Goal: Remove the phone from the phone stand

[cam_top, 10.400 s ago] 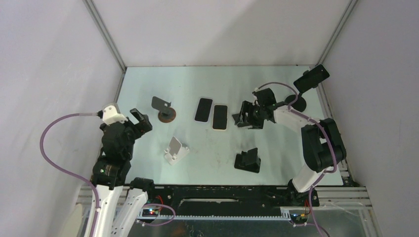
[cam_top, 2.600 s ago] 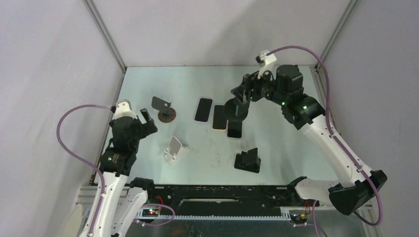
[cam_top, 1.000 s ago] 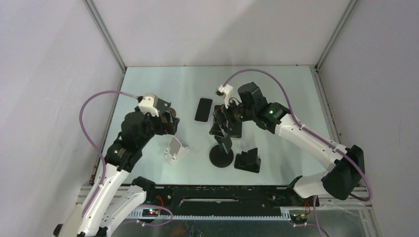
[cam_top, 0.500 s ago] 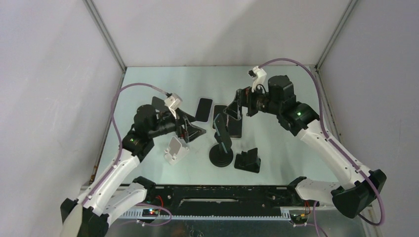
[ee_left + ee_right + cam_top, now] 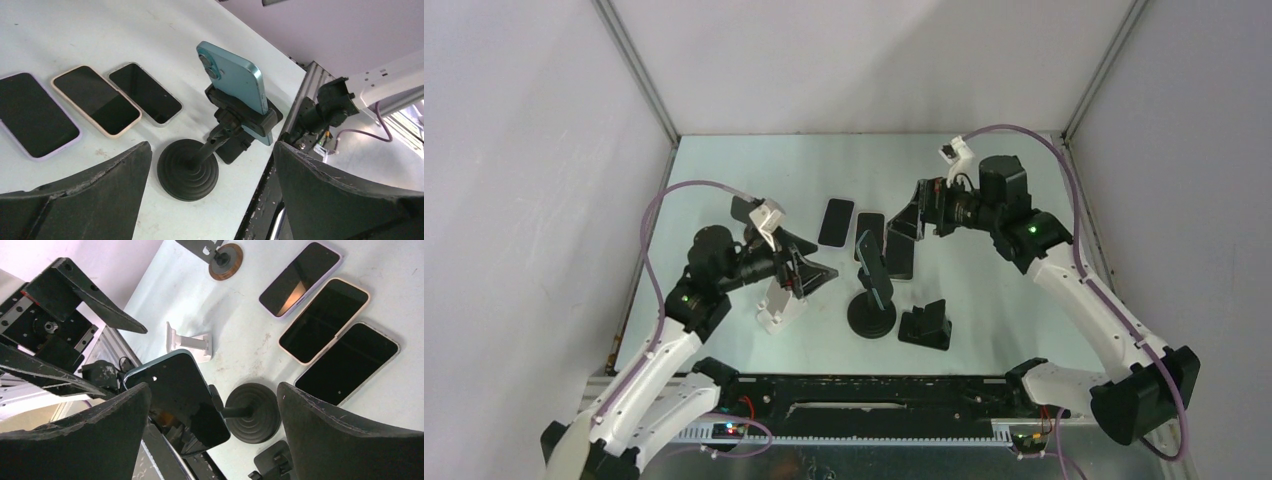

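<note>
The teal phone [image 5: 235, 80] sits clamped in the black phone stand [image 5: 188, 169], tilted, with the stand's round base on the table [image 5: 984, 290] just beside a small black stand [image 5: 926, 325]. The left gripper [image 5: 814, 268] hovers near its left side, jaws spread wide and empty. The right gripper [image 5: 900, 222] hangs on its far side, jaws likewise spread, holding nothing. Three dark-screened phones [image 5: 96, 100] lie flat in a row beyond the stand, and a white stand [image 5: 779, 305] sits near the left gripper
</note>
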### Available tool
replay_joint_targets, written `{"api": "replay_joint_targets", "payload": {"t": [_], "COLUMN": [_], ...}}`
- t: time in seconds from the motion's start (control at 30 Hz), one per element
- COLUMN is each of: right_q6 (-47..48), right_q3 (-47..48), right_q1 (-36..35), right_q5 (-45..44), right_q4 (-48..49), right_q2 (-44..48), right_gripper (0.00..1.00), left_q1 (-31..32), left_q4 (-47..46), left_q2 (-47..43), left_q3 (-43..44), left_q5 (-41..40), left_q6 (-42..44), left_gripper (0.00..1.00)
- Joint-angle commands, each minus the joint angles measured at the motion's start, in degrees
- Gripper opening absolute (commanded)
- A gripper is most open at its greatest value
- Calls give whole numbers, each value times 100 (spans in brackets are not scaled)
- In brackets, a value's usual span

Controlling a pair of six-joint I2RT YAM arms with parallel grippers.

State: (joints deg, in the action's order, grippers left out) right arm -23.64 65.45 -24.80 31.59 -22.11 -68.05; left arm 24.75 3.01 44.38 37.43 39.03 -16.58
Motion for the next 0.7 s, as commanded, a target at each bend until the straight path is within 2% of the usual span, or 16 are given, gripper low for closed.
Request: {"api": "replay_joint_targets", "payload": {"t": [0.0, 0.17, 0.3, 0.37, 0.43, 0.53, 0.67], "right_q6": [-73, -291, -794, -1104, -1305, -1358, -999], "right_q3": [38, 39, 38, 42, 42, 39, 42], "right_q1": [-259, -245, -146, -27, 120, 370, 552], "right_q5": [-698, -2107, -3354, -3676, -3734, -3726, -3657], "right_q4": [6, -850, -1697, -2134, -2483, -2895, -3056], "right_q2": [-5, 108, 123, 82, 35, -67, -112], "right_gripper": [99, 99, 100, 99, 99, 99, 99], "left_q1": [30, 30, 30, 30, 30, 30, 30], "left_q4": [363, 786, 864, 983, 1240, 1863, 2673], "left_q2": [-160, 4, 0, -13, 6, 105, 442], "left_q3": [91, 227, 192, 206, 293, 624, 1204], "left_q5": [-596, -881, -1028, -1248, -1575, -2494, -3447], "left_q6": [-67, 9, -85, -135, -151, -201, -270], "left_gripper": [100, 100, 100, 100, 100, 100, 100]}}
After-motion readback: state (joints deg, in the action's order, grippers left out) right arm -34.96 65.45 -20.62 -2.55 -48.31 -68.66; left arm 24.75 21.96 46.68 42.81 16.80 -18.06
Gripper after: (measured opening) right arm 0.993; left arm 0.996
